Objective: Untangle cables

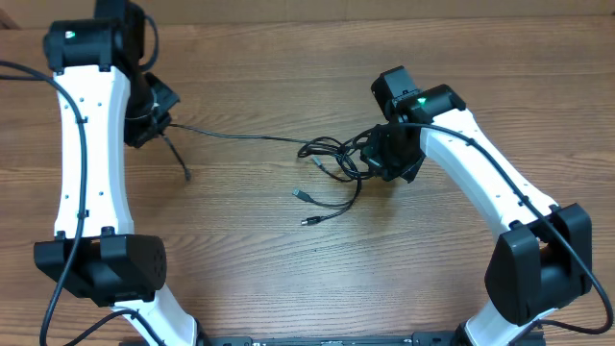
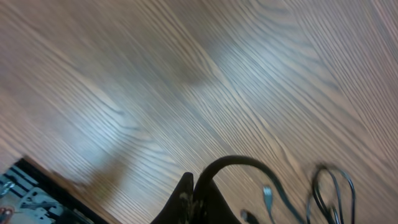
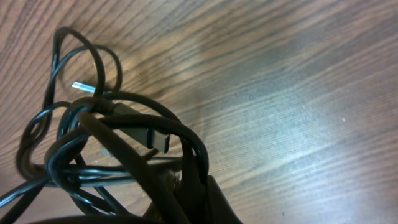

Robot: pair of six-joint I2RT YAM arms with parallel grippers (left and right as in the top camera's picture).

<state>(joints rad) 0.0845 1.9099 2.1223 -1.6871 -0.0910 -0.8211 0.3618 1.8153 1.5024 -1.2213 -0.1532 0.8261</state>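
Overhead view: black knot of thin rubber-sheathed cables (image 1: 336,159) is held up above the brown wood-grain table (image 1: 250,279); all positions below are given from this knot.
Right pincer: right gripper (image 1: 386,154) sits against the knot's right edge. The right wrist view shows its jaws closed narrow on strands, with loops draped around them.
Connecting strand: single thin black lead (image 1: 240,135) runs nearly straight out of the knot's left edge.
Left pincer: left gripper (image 1: 154,120) stands well apart from the knot, to its left. The left wrist view shows its jaws pinched together on a black strand, judged to be the lead's far end.
Long axis: along that lead, left to right through the knot.
Loose ends: two plug-tipped tails (image 1: 300,195) lie just on the near side of the knot, unheld.
Nearer arm: the right, in contact with the knot; the left holds only the far end.
Judgement: the coming move likely turns on letting the cables go from both grippers, the right first. A crosswise pull risks tightening the loops.
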